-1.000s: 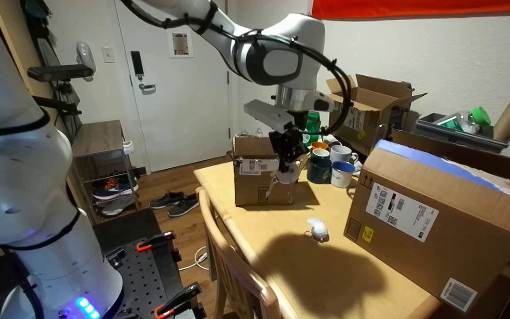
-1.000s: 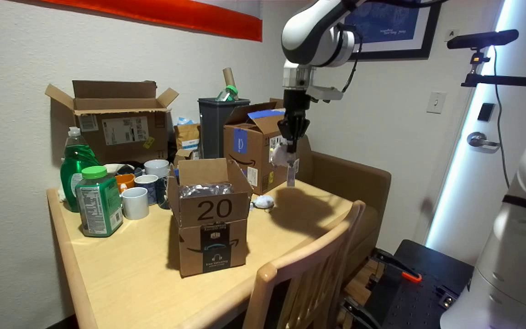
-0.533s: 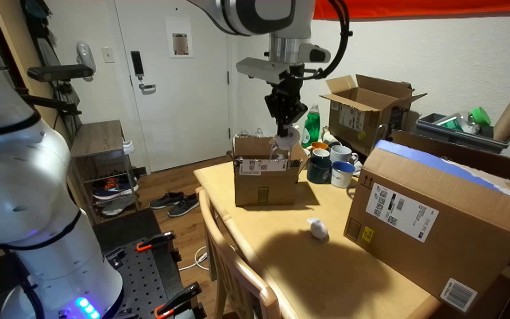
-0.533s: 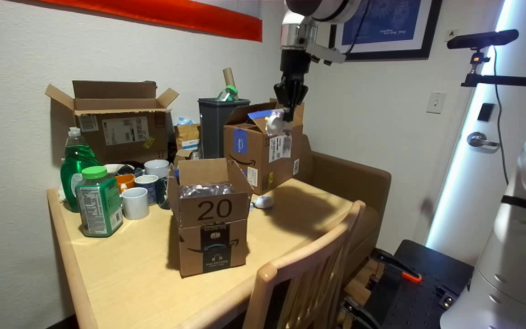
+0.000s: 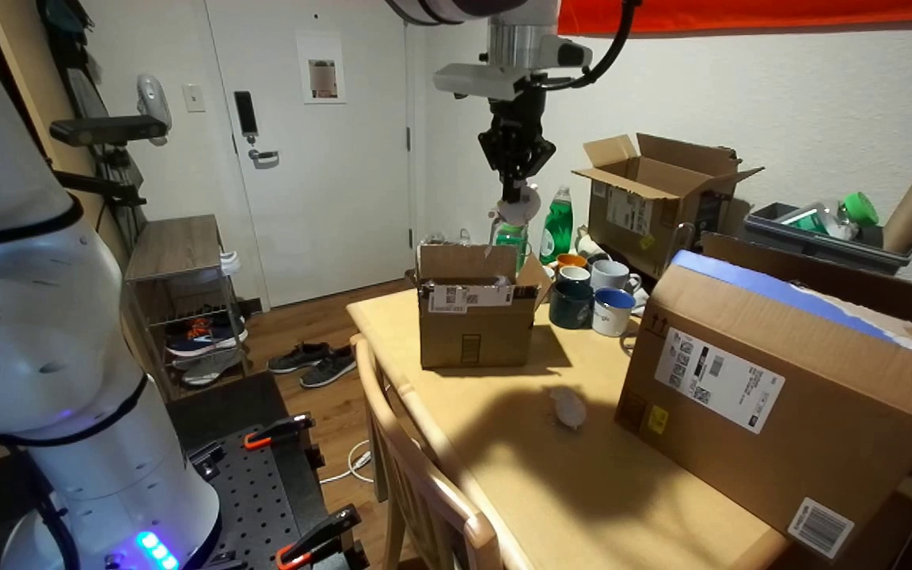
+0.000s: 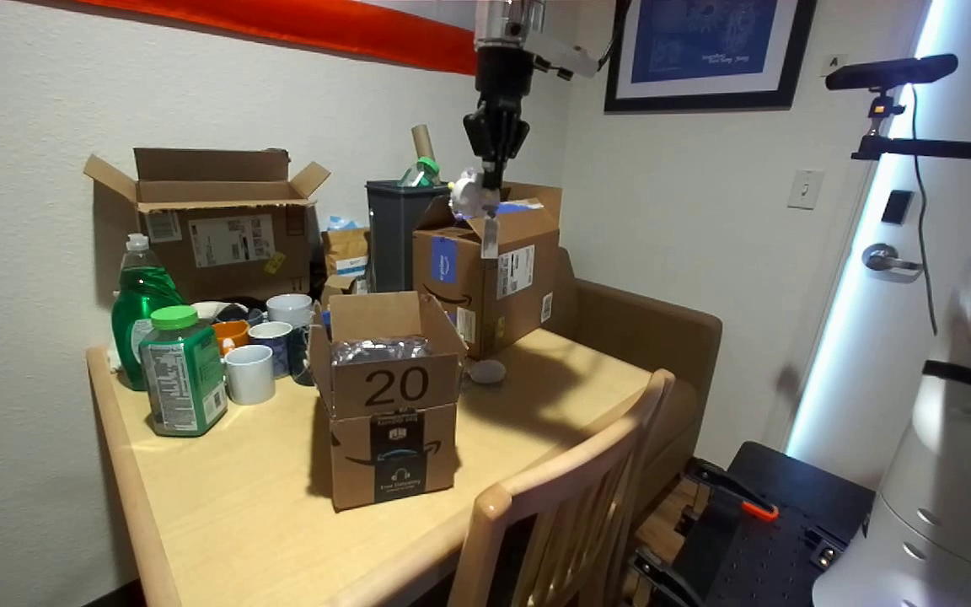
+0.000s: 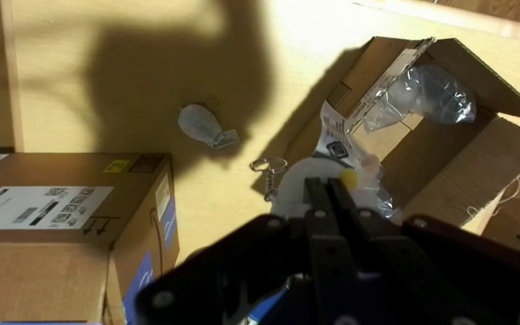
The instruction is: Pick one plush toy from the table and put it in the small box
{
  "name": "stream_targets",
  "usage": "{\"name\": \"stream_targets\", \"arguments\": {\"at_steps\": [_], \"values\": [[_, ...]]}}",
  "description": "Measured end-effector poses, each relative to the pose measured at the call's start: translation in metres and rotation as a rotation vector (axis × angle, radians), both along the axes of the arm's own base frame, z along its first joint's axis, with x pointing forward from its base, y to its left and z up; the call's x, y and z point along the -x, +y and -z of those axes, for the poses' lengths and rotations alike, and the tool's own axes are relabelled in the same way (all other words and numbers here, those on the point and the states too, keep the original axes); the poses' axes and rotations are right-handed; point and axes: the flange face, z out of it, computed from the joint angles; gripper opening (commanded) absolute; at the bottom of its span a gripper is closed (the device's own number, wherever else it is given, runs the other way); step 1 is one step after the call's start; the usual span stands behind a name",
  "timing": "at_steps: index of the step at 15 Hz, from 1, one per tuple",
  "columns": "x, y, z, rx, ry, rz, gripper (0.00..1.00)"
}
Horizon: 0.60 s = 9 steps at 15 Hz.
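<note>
My gripper (image 5: 512,190) is shut on the plush toy (image 5: 526,207), a pale round-bodied toy with a yellow spot, a keyring and a printed tag. It hangs well above the table (image 6: 233,489). The wrist view shows the toy (image 7: 300,174) between the fingertips (image 7: 325,183), overlapping the near edge of the small box (image 7: 472,171). The small box (image 5: 476,332) stands open on the table, with clear plastic wrap (image 7: 440,97) inside. The toy is above rim height; its exact offset from the opening is unclear. Another white toy (image 7: 199,123) lies on the table.
The big labelled carton (image 5: 741,427) stands on one side of the table. Several mugs (image 6: 249,375), a green bottle (image 6: 142,291), a green jar (image 6: 180,379) and the wide-flapped carton (image 6: 216,244) are toward the wall. A wooden chair (image 6: 570,506) stands at the table edge.
My gripper has risen with the plush toy, from below the small box's rim level to above it, and shifted toward the box's side. The boxes and other toy have not moved.
</note>
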Motion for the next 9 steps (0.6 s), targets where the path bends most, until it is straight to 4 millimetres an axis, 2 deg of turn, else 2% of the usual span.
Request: {"name": "stream_targets", "arguments": {"at_steps": [9], "values": [[-0.061,0.04,0.006,0.001,0.021,-0.071,0.01]]}}
